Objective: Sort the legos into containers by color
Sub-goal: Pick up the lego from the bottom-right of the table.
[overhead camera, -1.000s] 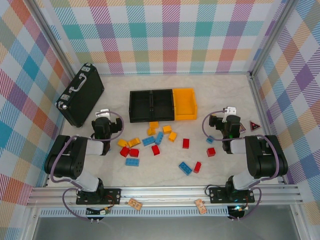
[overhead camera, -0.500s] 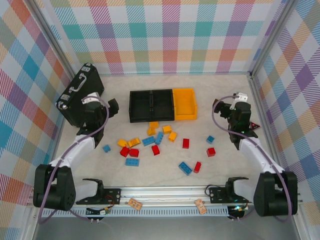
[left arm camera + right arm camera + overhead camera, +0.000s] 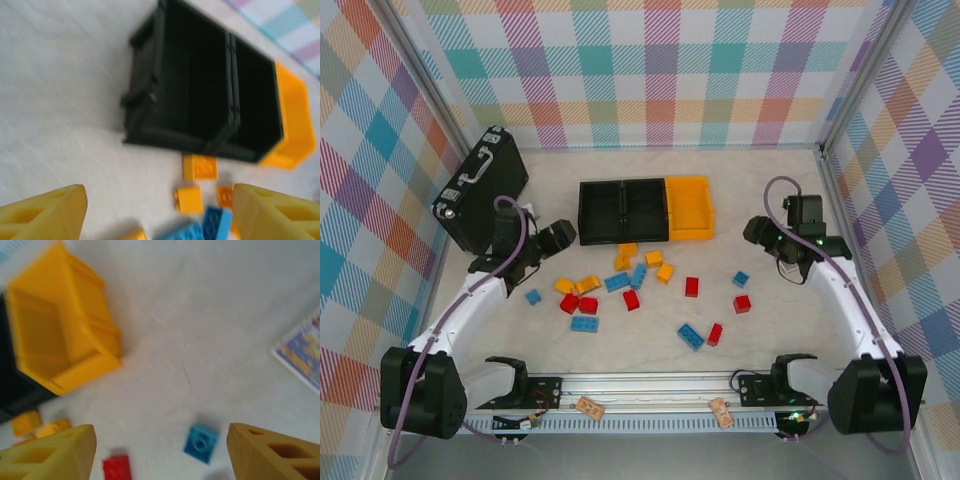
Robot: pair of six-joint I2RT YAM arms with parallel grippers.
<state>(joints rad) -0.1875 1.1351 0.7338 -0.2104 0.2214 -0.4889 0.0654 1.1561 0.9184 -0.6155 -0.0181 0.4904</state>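
Note:
Red, blue and orange legos lie scattered on the table in front of three bins in a row: two black bins (image 3: pixel 601 210) (image 3: pixel 646 208) and a yellow-orange bin (image 3: pixel 689 207). My left gripper (image 3: pixel 560 235) hovers open just left of the black bins. In its wrist view, the left gripper (image 3: pixel 157 220) has orange bricks (image 3: pixel 200 166) and a blue brick (image 3: pixel 217 222) between its fingers and touches none. My right gripper (image 3: pixel 757 232) is open, right of the yellow bin. Below the right gripper (image 3: pixel 160 455) lie a small blue brick (image 3: pixel 201 442) and a red brick (image 3: pixel 116 469).
A black briefcase (image 3: pixel 480 188) lies at the back left, close behind the left arm. A printed card (image 3: pixel 302 357) sits at the right edge of the right wrist view. The plaid walls enclose the table on three sides. The main cluster of bricks (image 3: pixel 617 282) lies between the arms.
Both arms have lifted and tilted their grippers up. The left gripper swung right toward the black bins, and the right gripper turned toward the yellow bin. No brick moved.

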